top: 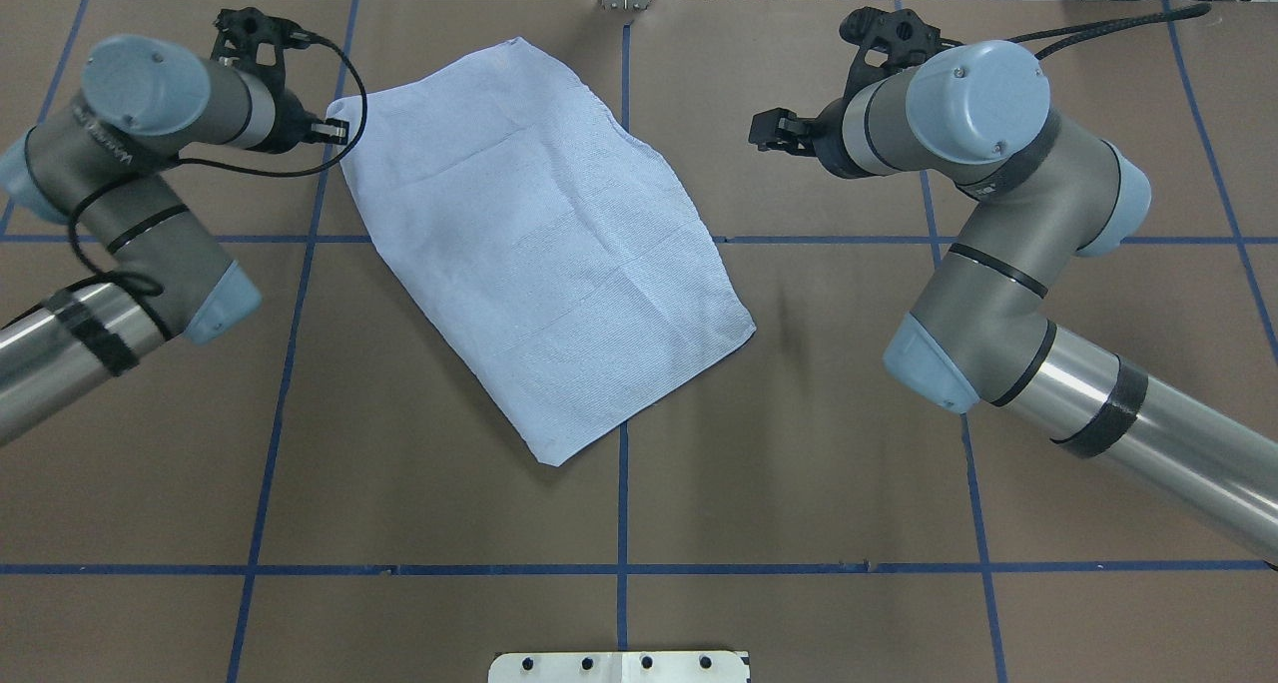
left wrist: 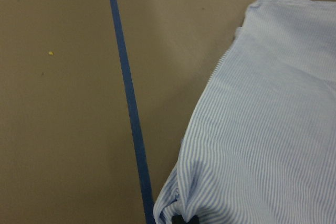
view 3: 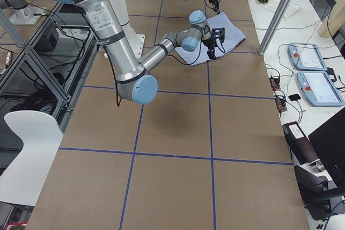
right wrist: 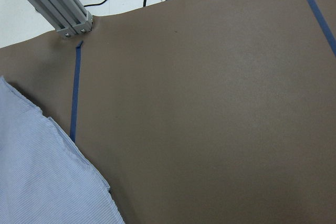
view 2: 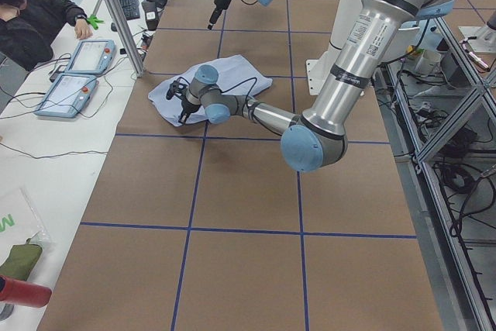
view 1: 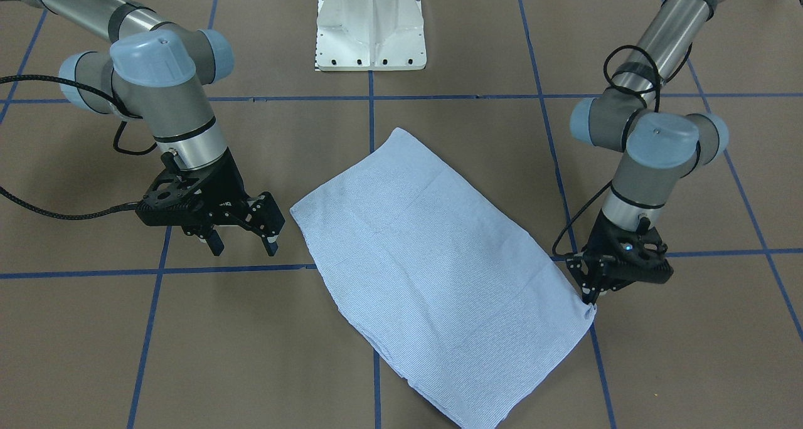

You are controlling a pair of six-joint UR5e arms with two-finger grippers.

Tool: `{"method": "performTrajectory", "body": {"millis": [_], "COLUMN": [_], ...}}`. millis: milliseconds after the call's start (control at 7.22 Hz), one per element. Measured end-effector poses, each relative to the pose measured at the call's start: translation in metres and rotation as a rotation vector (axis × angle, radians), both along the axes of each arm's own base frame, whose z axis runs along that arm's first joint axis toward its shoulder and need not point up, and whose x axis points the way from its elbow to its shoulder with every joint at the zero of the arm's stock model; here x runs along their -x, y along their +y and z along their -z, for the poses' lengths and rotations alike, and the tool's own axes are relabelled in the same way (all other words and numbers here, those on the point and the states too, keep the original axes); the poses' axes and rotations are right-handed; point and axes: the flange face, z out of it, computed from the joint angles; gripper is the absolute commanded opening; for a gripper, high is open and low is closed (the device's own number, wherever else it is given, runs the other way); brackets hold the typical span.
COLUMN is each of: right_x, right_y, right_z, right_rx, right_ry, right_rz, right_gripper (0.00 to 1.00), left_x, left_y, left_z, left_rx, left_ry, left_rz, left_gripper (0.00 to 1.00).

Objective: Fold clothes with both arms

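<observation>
The shirt is lying folded into a flat, roughly four-sided, light-blue packet with fine white stripes. It is sitting slantwise on the brown bench, between the two arms and across the middle blue tape line. One long edge is running toward the robot's white pedestal base and the other end is reaching toward the operators' side. The left gripper is pointing down at the shirt's corner on the robot's left. Its fingers are drawn close together and pinching that corner, and in the left wrist view the striped cloth is puckering around a dark fingertip at the bottom edge. The right gripper is hanging just beside the opposite side of the shirt, clear of the cloth, with its two fingers spread wide and holding nothing. The right wrist view is showing a layered edge of the fabric and bare brown bench.
</observation>
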Motion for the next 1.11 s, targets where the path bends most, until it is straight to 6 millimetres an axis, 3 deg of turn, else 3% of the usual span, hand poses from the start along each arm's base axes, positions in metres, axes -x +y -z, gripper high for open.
{"method": "performTrajectory", "body": {"millis": [139, 277, 554, 831, 1109], "right_x": [0.002, 0.008, 0.023, 0.043, 0.079], "right_y": [0.004, 0.011, 0.022, 0.031, 0.055], "right_z": [0.004, 0.008, 0.016, 0.033, 0.048], "right_rx": [-0.002, -0.003, 0.006, 0.069, 0.205], "right_ry": [-0.006, -0.014, -0.03, -0.043, -0.066], "right_rz": [0.004, 0.01, 0.019, 0.008, -0.033], "right_gripper": [1.0, 1.0, 1.0, 0.98, 0.98], "left_x": [-0.015, -0.025, -0.027, 0.001, 0.024], "left_y": [-0.028, -0.044, -0.05, -0.024, 0.0], "left_z": [0.014, 0.026, 0.038, 0.037, 0.029], "left_rx": [0.006, 0.007, -0.039, -0.071, -0.085], "left_ry": [-0.006, -0.005, 0.01, 0.06, 0.083], "left_rz": [0.007, 0.009, -0.064, -0.162, -0.178], "left_gripper": [0.0, 0.99, 1.0, 1.0, 1.0]}}
